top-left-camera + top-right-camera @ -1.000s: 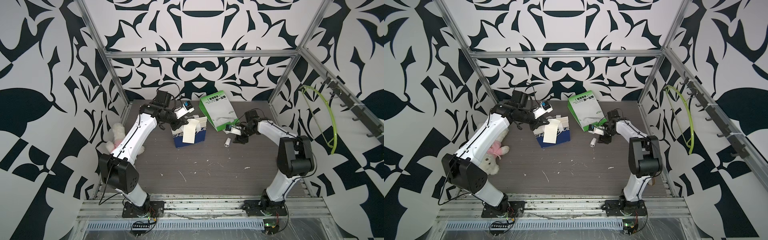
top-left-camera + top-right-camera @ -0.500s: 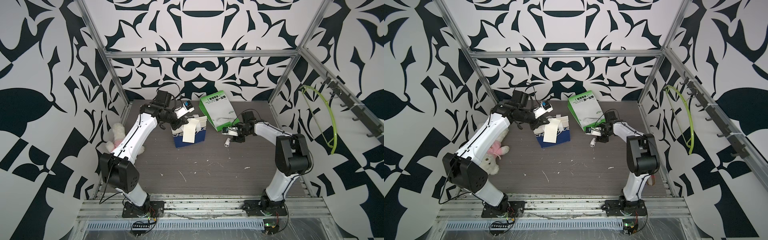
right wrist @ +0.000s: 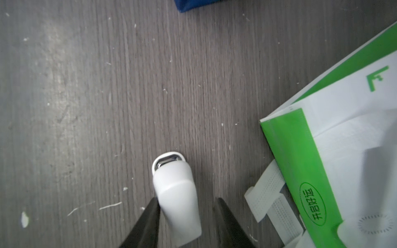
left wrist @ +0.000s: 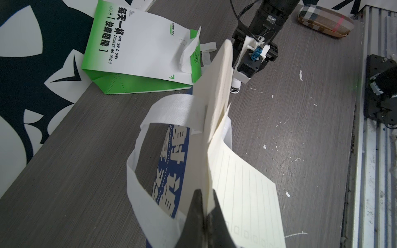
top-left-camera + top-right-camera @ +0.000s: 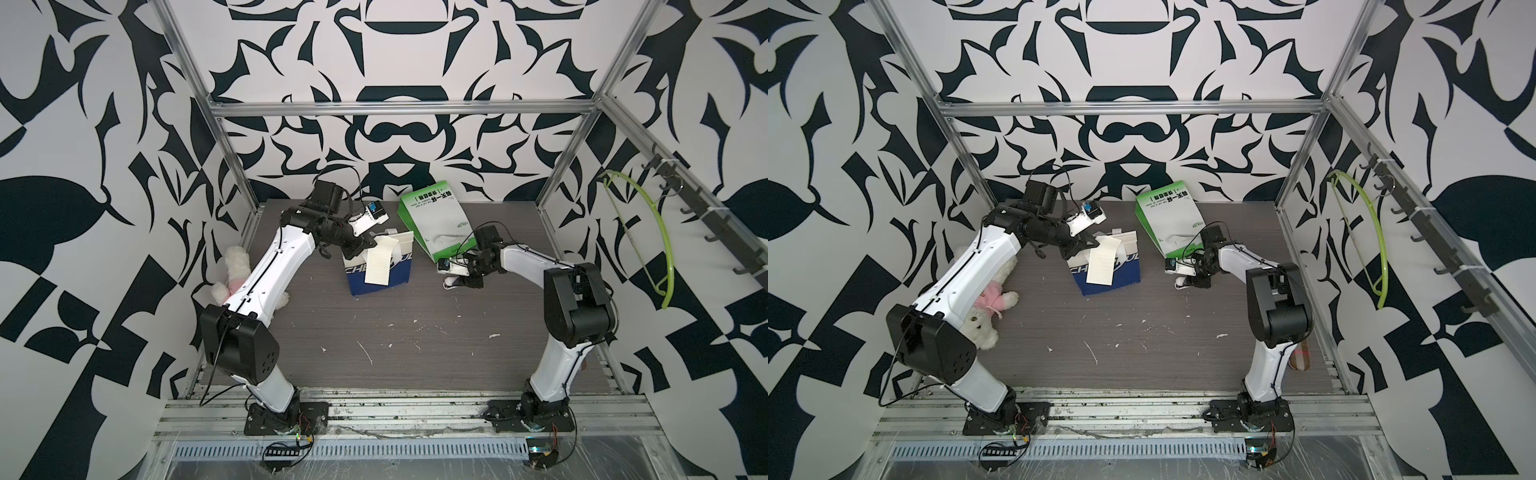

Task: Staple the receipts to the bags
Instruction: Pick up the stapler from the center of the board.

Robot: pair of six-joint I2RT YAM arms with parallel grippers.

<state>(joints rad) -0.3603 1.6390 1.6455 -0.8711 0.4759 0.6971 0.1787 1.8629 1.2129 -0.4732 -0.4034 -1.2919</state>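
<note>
The navy and white bag (image 5: 376, 276) (image 5: 1121, 276) stands at mid-table. A cream receipt (image 5: 379, 266) (image 5: 1101, 264) (image 4: 242, 189) hangs down its front. My left gripper (image 5: 365, 245) (image 5: 1090, 245) (image 4: 207, 206) is shut on the receipt's top edge together with the bag's rim; the navy bag (image 4: 169, 171) sits just beyond the jaws. The green and white bag (image 5: 436, 220) (image 5: 1169, 220) (image 4: 139, 43) (image 3: 343, 150) lies flat behind. My right gripper (image 5: 459, 280) (image 5: 1190, 280) (image 3: 187, 204) straddles the small white stapler (image 5: 450, 283) (image 3: 176, 193) on the table: one finger touches it, the other stands apart.
A white teddy bear (image 5: 237, 270) (image 5: 984, 316) lies under the left arm at the left wall. A plaid case (image 4: 324, 19) (image 5: 1302, 357) rests near the right arm's base. A green hanger (image 5: 648, 237) hangs on the right wall. Paper scraps dot the table.
My right gripper has slid in over the stapler and its jaws have narrowed round it. The left arm, navy bag and receipt have not moved.
</note>
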